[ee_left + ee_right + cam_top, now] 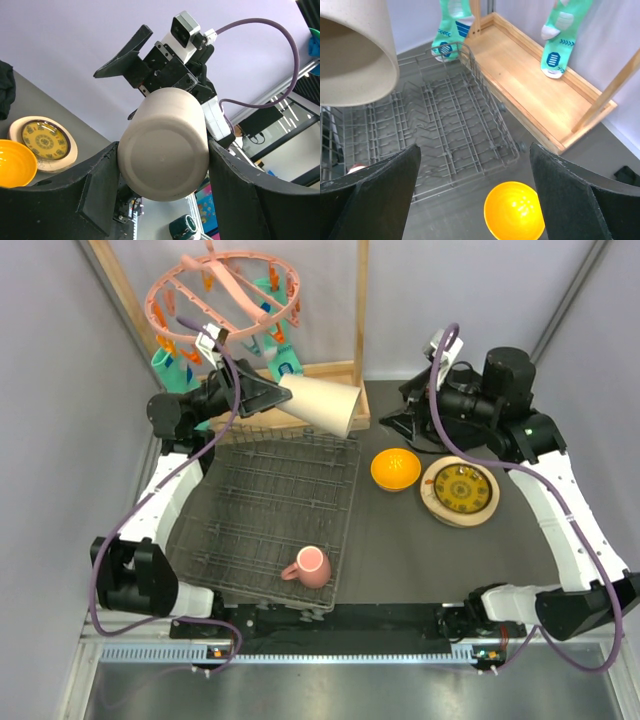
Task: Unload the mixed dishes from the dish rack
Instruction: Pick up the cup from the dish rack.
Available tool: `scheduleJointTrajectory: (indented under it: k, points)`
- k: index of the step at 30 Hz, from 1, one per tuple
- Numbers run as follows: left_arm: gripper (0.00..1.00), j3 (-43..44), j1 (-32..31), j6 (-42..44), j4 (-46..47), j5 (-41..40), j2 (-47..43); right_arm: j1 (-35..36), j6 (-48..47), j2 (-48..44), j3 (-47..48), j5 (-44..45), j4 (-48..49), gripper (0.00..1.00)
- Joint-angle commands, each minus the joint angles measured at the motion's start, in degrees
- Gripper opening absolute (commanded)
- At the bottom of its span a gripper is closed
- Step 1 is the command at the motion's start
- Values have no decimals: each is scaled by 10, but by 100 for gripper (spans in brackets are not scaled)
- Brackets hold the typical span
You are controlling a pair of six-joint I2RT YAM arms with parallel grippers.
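Left claw (pixel 162 150) is clamped on the cup (pixel 325 405): plain matte beige, tapered, tipped sideways in the air over the far edge of the rack (pixel 260 490). The pink mug (pixel 310 567) sits in the rack's near corner. The orange bowl (pixel 395 469) and yellow plate (pixel 460 490) are on the table (pixel 400 550) to the rack's right. Right claw (pixel 475 150) hangs spread wide, holding nothing.

The cup (pixel 325 405) lies sideways between the fingers of the left gripper (pixel 283 398), with its mouth toward the right gripper (pixel 402 418). Below the left gripper, reaching toward the bases, lies the dish rack (pixel 270 510), and the mug (pixel 308 567) stands in its near right corner. The wooden frame (pixel 361 310) stands behind the rack. On the near side of the right gripper the bowl (pixel 395 469) sits on the table (pixel 400 550), with the small plate (pixel 460 490) just to its right.
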Motion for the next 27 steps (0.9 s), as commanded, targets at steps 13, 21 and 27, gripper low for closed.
scheduleJointTrajectory:
  k: [13, 21, 27]
  points:
    - [42, -14, 3, -8, 45, -8, 10, 23, 77, 19, 52, -89, 70, 85]
    - [43, -27, 2, -2, 42, -8, 15, 44, 87, 51, 82, -89, 74, 82]
    - [43, -31, 0, 1, 42, -7, 14, 63, 82, 76, 102, -82, 73, 81]
